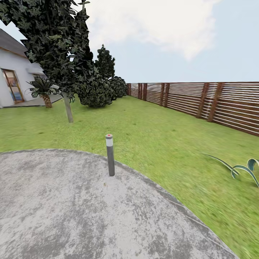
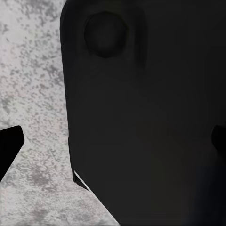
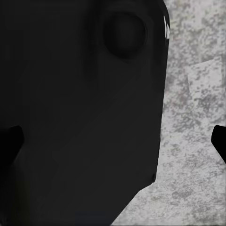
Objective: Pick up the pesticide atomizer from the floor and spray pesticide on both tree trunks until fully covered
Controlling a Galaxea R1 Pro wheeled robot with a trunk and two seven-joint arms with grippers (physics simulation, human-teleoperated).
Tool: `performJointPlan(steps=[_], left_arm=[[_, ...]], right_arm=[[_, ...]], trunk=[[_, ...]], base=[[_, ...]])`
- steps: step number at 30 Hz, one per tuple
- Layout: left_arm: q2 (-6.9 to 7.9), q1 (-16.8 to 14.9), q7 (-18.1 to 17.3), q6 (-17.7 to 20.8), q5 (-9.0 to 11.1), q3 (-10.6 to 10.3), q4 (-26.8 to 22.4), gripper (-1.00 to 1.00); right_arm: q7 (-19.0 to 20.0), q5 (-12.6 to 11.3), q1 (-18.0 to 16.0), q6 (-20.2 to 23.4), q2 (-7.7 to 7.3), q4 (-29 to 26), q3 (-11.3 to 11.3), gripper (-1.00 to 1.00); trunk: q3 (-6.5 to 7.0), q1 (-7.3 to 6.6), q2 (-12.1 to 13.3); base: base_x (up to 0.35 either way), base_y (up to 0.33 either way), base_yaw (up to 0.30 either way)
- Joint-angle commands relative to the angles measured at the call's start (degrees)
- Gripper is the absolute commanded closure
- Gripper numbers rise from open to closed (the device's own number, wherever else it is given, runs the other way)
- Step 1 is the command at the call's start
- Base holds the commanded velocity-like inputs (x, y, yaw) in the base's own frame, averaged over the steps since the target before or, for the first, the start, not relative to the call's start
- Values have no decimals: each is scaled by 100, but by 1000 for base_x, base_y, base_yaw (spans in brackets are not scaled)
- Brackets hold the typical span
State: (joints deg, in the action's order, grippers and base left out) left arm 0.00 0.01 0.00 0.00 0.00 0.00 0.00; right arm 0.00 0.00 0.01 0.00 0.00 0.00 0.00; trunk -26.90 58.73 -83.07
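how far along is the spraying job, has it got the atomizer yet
Nothing looks done yet. The head view shows grey paving with a metal bollard, lawn, the slat fence and one tall tree whose trunk stands far off on the grass. Each wrist view shows a dark robot part over paving, and the gripper states can't be judged. Finding the atomizer, picking it up and spraying both trunks are all left.

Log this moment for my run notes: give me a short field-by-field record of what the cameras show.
ground: rounded grey speckled paving bordered by green lawn
post: thin grey metal bollard with a white band, upright near the paving edge
tree: tall dark-leaved tree with a pale bare trunk on the lawn, beyond the bollard
boundary: brown horizontal-slat wooden fence
building: white house
left gripper: open
right gripper: open
atomizer: not spotted
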Motion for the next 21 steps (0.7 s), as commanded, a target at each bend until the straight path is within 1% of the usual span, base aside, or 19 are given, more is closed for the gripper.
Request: performJointPlan(steps=[1, 2, 6, 11, 21], left_arm=[[0, -1, 0, 0, 0, 0, 0, -100], [4, -6, 18, -27, 26, -6, -33, -100], [12, -6, 18, -21, 23, -9, -31, -100], [-6, -9, 23, -78, 16, -2, -52, -100], [-9, -9, 26, -147, 21, 21, -61, -100]], right_arm=[[0, 0, -1, 0, 0, 0, 0, -100], [-18, 18, -18, -13, 33, -33, -10, -100], [-18, 18, -18, -11, 150, -110, -9, -100], [-18, 11, -24, -70, 197, -216, -18, -100], [-18, -2, -27, -142, 230, -268, -17, -100]], trunk=[[-3, 0, -1], [-3, 0, -1], [-3, 0, -1], [-3, 0, -1], [-3, 0, -1]], base=[[0, 0, 0], [0, 0, 0], [0, 0, 0], [0, 0, 0], [0, 0, 0]])
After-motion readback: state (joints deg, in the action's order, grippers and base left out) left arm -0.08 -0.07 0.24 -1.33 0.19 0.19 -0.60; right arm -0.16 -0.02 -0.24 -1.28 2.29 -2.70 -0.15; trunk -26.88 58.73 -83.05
